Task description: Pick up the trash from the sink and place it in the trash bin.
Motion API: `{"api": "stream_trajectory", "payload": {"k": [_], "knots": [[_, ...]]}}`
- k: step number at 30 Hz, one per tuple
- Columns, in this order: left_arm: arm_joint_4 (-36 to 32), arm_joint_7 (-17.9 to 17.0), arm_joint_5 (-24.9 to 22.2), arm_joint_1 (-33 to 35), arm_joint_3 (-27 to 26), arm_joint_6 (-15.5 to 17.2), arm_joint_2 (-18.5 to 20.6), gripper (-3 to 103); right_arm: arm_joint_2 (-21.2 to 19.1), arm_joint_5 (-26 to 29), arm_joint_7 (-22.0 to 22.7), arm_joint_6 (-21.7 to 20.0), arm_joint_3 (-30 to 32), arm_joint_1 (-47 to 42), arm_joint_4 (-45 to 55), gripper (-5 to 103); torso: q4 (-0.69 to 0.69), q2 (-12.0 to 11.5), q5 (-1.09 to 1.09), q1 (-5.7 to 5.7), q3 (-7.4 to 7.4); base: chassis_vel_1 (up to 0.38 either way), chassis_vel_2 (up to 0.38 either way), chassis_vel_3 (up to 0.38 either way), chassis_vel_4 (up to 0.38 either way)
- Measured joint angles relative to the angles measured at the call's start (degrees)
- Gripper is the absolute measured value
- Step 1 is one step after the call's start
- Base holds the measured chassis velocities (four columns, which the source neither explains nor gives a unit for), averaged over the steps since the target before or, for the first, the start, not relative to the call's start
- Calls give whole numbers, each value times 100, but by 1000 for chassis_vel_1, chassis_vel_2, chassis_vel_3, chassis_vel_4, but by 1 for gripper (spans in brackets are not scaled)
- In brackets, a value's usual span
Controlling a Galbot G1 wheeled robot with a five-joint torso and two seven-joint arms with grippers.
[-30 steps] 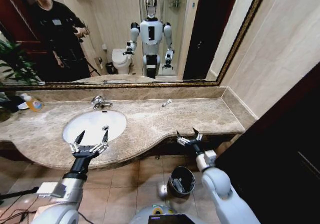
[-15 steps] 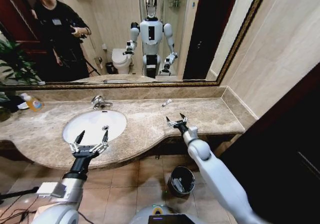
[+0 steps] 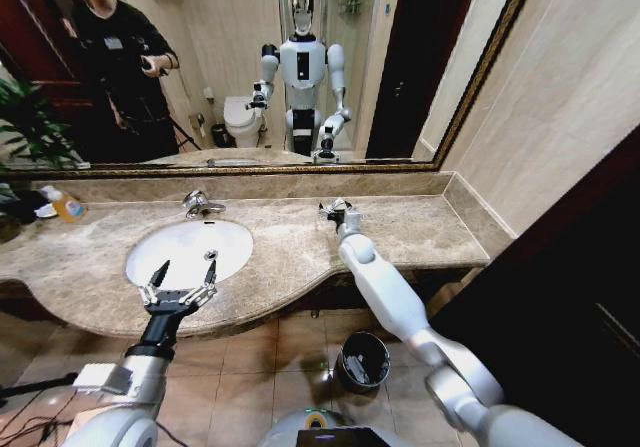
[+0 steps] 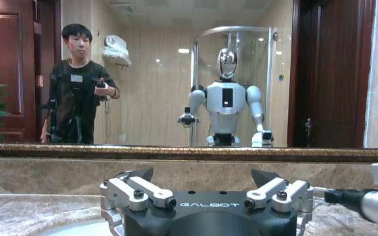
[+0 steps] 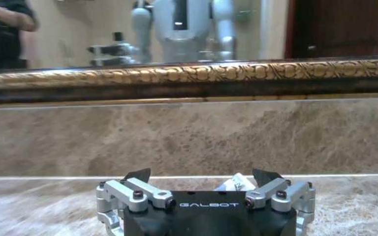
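My right tool (image 3: pixel 333 208) has advanced across the table (image 3: pixel 420 229) to a small white tube (image 5: pixel 236 182), jaws open; left tool (image 3: pixel 180 285) idles open beside the sink (image 3: pixel 235 235). Grasp pending.

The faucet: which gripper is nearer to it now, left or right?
Left. The left gripper, open, hovers over the sink's front rim, just in front of the faucet. The right gripper, open, is at the counter's back, farther to the side.

Head view high, facing down; both wrist views low, facing mirror (image 3: pixel 250 67).
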Motion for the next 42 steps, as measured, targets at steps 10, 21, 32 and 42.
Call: {"api": "stream_trajectory", "payload": {"k": [10,21,32,42], "knots": [[0,-1,0,0,0,0,0,100,618,-119,569,115,157,510,-1093,100,0,0,0,0,0,0,0,0,0],[0,-1,0,0,0,0,0,100,717,-497,412,260,542,657,-1788,100,0,0,2,0,0,0,0,0,0],[0,-1,0,0,0,0,0,100,704,-561,343,271,502,552,-1650,84,0,1,2,-1,0,0,0,0,0],[0,-1,0,0,0,0,0,100,699,-530,341,209,407,466,-1584,61,0,1,2,-1,0,0,0,0,0]]}}
